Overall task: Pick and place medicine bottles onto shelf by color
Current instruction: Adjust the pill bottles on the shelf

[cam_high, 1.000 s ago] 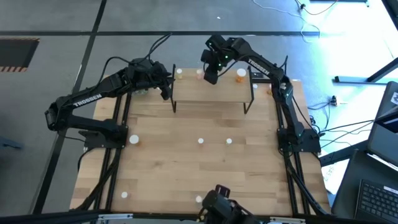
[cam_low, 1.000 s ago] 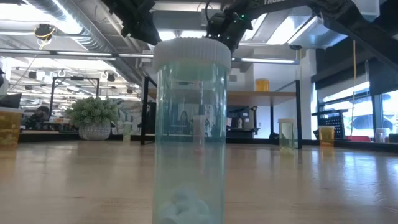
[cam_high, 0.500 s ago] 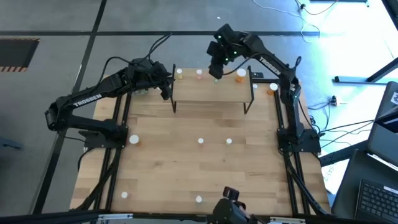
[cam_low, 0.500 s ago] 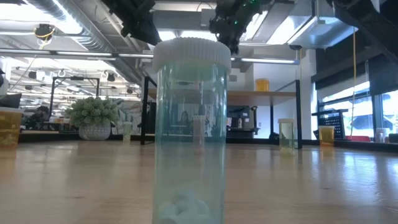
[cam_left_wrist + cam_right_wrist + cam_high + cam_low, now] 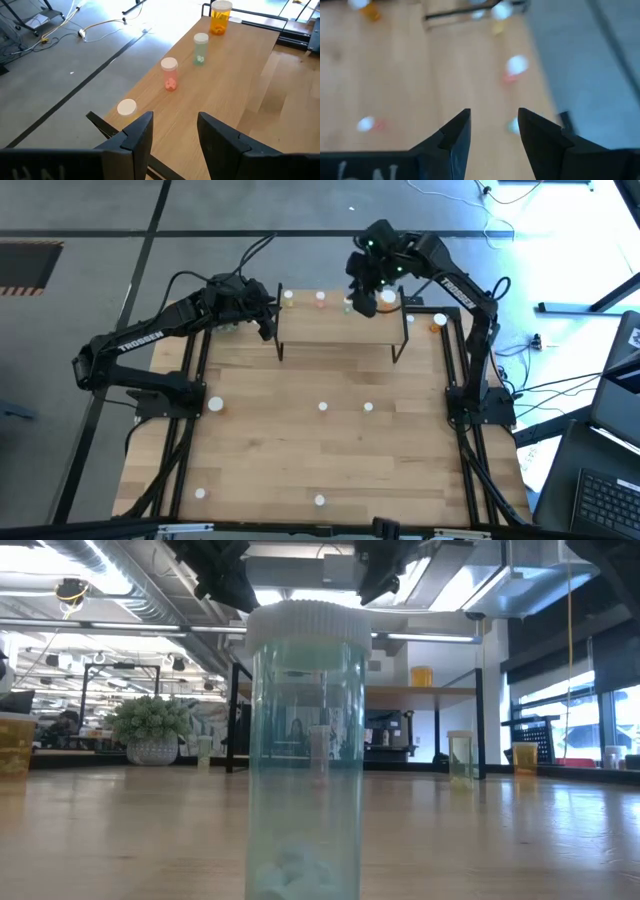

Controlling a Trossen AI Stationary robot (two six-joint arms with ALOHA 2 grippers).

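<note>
The shelf (image 5: 340, 330) stands at the table's far edge. Along its far side four medicine bottles stand on their bases: a yellowish one (image 5: 126, 107), a pink one (image 5: 169, 74), a green one (image 5: 200, 48) and a larger orange one (image 5: 220, 16). My left gripper (image 5: 172, 132) hovers open at the shelf's left end (image 5: 265, 325), touching nothing. My right gripper (image 5: 365, 298) hangs open above the shelf's far right part, between the green and orange bottles, with nothing between its fingers (image 5: 492, 130). A tall green bottle (image 5: 305, 750) stands close to the low camera.
More bottles stand scattered on the table: two at mid-table (image 5: 323, 407) (image 5: 368, 407), one at the left (image 5: 215, 405), two near the near edge (image 5: 200, 493) (image 5: 319, 500), an orange one by the shelf's right end (image 5: 440, 320). A green plant ball (image 5: 150, 725) sits left of the shelf.
My right gripper has moved toward the table's right along the shelf's far side and has risen, almost leaving the top of the low view. Its fingers stay empty. The bottles on the shelf have kept their places.
</note>
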